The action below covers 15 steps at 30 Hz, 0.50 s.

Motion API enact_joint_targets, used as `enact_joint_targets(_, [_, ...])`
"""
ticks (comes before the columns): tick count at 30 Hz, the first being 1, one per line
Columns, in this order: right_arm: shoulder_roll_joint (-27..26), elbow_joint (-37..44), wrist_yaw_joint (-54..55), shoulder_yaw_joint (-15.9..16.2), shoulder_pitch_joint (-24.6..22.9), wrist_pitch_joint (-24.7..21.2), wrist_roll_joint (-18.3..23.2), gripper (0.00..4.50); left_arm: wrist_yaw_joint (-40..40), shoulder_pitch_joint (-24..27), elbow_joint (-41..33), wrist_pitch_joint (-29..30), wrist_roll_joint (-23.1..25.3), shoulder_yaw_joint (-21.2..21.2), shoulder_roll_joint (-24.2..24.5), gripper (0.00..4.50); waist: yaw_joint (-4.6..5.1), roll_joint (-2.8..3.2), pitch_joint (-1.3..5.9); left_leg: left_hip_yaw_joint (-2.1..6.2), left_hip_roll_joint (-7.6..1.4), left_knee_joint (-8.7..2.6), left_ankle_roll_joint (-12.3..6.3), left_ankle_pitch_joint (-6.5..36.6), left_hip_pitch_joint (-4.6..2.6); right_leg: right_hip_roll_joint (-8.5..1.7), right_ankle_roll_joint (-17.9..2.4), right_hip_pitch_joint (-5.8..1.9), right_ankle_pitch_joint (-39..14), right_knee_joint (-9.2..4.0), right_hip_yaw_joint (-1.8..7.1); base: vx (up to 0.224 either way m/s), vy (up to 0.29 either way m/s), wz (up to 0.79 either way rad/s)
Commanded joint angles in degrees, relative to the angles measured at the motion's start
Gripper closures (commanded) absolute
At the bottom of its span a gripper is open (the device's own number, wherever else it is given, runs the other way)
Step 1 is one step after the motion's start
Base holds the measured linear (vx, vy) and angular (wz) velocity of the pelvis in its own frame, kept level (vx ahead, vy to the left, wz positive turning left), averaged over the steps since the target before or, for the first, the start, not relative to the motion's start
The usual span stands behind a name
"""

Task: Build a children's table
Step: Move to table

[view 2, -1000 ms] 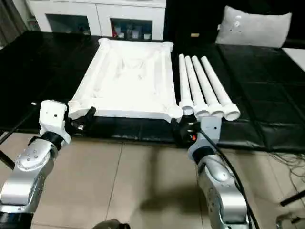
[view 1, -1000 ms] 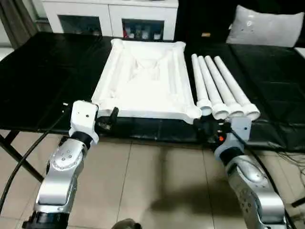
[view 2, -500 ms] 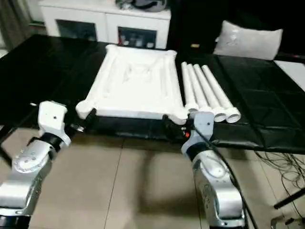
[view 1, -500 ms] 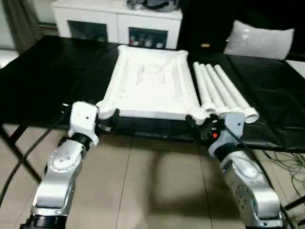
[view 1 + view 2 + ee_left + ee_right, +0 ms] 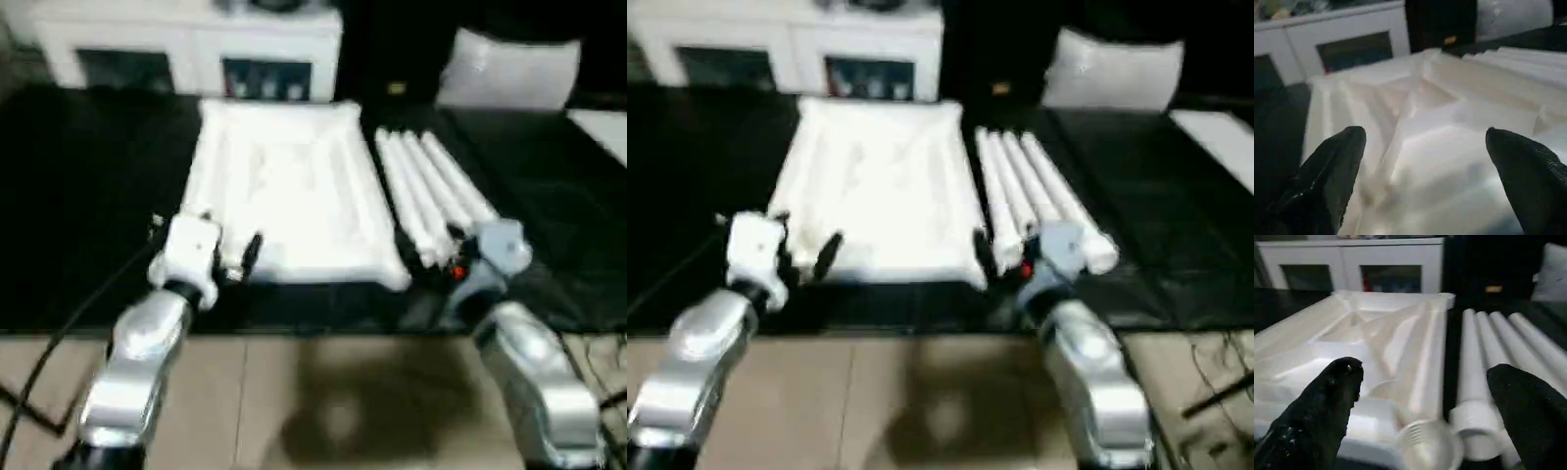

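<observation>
Both fingers [image 5: 1332, 171] are wide and hold nothing. Tabletop [image 5: 284, 186] lies ribs up on the bench [image 5: 78, 196], so the legs [image 5: 431, 196] beside it can go in.

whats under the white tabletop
The tabletop lies ribbed side up on the black-covered work table, with the four legs lying beside it on the same cover. Whatever the cover holds directly beneath the tabletop is hidden by it.
</observation>
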<state>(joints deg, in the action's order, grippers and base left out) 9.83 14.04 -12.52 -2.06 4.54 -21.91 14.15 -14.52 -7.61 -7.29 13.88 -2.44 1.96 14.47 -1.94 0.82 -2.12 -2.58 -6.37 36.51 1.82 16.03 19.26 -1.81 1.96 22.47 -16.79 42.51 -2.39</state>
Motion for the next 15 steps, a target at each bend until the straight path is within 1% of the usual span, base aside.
enact_joint_targets(1, [0.8,0.7,-0.4,-0.9,-0.4,-0.9,0.5,0.00,-0.1,-0.3,-0.4,0.1,0.5,0.7,-0.8,0.02,1.03,-0.03,2.94,3.51,-7.21,-6.51,-22.07,-17.4,-5.38,-2.91,1.6,3.13,4.1,-3.21,0.78,0.130,-0.033,0.00])
enact_joint_targets(2, [1.0,0.7,-0.5,-0.8,-0.4,-0.9,0.3,0.00,0.0,-0.3,-0.3,0.1,0.5,0.8,-0.9,0.02,0.74,-1.11,2.55,1.67,-5.21,-6.06,-21.97,-11.6,-4.52,-3.69,-0.6,1.99,6.2,-6.47,1.65,0.119,-0.097,-0.05])
enact_joint_targets(3, [1.3,0.8,-0.7,-0.4,-0.5,-1.0,0.0,0.00,0.1,-0.3,-0.2,0.0,0.5,0.8,-1.1,0.02,-0.25,-6.25,3.68,-2.48,1.99,-1.43,-17.09,-0.4,2.00,-6.14,-1.0,-6.62,4.2,-11.48,6.56,0.119,-0.097,-0.05])
enact_joint_targets(4, [1.3,0.8,-0.7,-0.4,-0.5,-1.0,0.0,0.00,0.1,-0.3,-0.2,0.0,0.5,0.8,-1.1,0.02,-2.49,-4.77,4.36,-2.91,3.05,2.86,-14.82,2.5,3.95,-10.67,-4.7,-9.65,4.5,-12.24,10.03,0.121,-0.092,0.07])
enact_joint_targets(5, [1.6,0.7,-1.0,-0.1,-0.3,-1.5,-0.2,0.00,0.3,-0.4,0.0,-0.1,0.5,0.9,-1.2,0.02,-2.74,-5.21,3.06,-2.35,2.08,4.32,-8.78,0.2,4.13,-10.59,-7.5,-8.69,3.8,-13.07,9.01,0.114,-0.072,0.02])
enact_joint_targets(6, [1.9,0.7,-1.2,0.2,-0.2,-1.6,-0.5,0.00,0.4,-0.4,0.1,-0.1,0.4,0.9,-1.3,0.02,-2.86,-3.78,2.12,-2.14,0.65,3.35,-3.26,-4.6,4.79,-10.18,-11.7,-9.13,-1.0,-13.82,6.70,0.114,-0.072,0.02])
enact_joint_targets(7, [2.1,0.6,-1.4,0.4,-0.1,-1.8,-0.5,0.00,0.6,-0.4,0.2,-0.2,0.4,0.9,-1.4,0.02,-2.95,-3.13,1.42,-1.83,-0.51,2.06,-3.00,-5.1,4.08,-10.32,-13.7,-8.04,-5.4,-14.72,5.86,0.109,-0.046,-0.10])
enact_joint_targets(8, [2.2,0.6,-1.5,0.5,-0.1,-2.4,-0.5,0.00,0.8,-0.5,0.3,-0.1,0.5,0.8,-1.4,0.02,-2.96,-2.39,1.50,-1.85,-1.40,0.55,-3.35,-5.6,3.96,-9.57,-15.3,-8.13,-9.5,-15.04,5.08,0.103,0.014,0.03])
enact_joint_targets(9, [2.4,0.4,-1.5,0.6,0.0,-2.6,-0.7,0.00,1.0,-0.5,0.4,-0.1,0.7,0.8,-1.5,0.02,-2.54,-0.20,1.30,-1.91,-3.94,-3.77,-4.60,-3.3,1.98,-7.70,-14.7,-7.47,-16.6,-15.57,2.54,0.103,0.014,0.03])
enact_joint_targets(10, [2.6,0.2,-1.4,0.7,0.0,-2.9,-1.0,0.00,1.4,-0.6,0.6,0.0,0.8,0.7,-1.7,0.02,-1.38,0.24,0.63,-0.98,-5.25,-6.32,-5.29,0.7,2.93,-4.83,-12.6,-7.56,-17.7,-13.93,0.93,0.120,0.056,0.00])
enact_joint_targets(11, [2.6,0.1,-1.3,0.7,0.1,-3.1,-1.2,0.00,1.5,-0.6,0.7,0.1,0.9,0.7,-1.7,0.02,0.67,2.09,3.02,3.85,-9.61,-7.40,-8.90,3.8,-5.19,-1.94,-9.6,-2.39,-9.4,-7.33,-0.94,0.167,0.058,-0.05])
enact_joint_targets(12, [2.7,-0.2,-1.1,0.7,0.1,-3.1,-1.5,0.00,1.6,-0.7,0.9,0.1,0.9,0.7,-1.8,0.02,1.79,1.69,3.82,6.47,-9.92,-5.48,-17.71,-12.6,-7.46,-2.02,-4.7,1.44,-2.0,-3.33,-0.76,0.167,0.058,-0.05])
enact_joint_targets(13, [2.7,-0.4,-1.0,0.7,0.1,-3.1,-1.5,0.00,1.5,-0.7,0.9,0.1,0.9,0.7,-1.9,0.02,0.87,1.14,3.51,5.26,-9.56,-3.58,-23.16,-32.9,-6.15,-3.07,0.1,3.11,3.1,-2.80,0.41,0.140,0.042,0.04])
enact_joint_targets(14, [2.7,-0.6,-0.9,0.7,0.2,-2.9,-1.4,0.00,1.4,-0.7,1.0,-0.1,1.0,0.8,-2.0,0.02,0.45,0.04,3.90,3.02,-7.56,-2.31,-23.19,-47.8,-4.52,-4.28,1.8,2.77,11.4,-5.23,1.84,0.060,0.043,0.04])
enact_joint_targets(15, [2.7,-0.6,-0.8,0.7,0.2,-2.9,-1.4,0.00,1.4,-0.7,1.0,-0.1,1.0,0.9,-2.0,0.02,0.48,-1.07,4.03,1.53,-5.45,-1.12,-20.85,-49.4,-3.32,-5.11,1.6,1.84,16.8,-7.63,2.91,0.060,0.043,0.04])
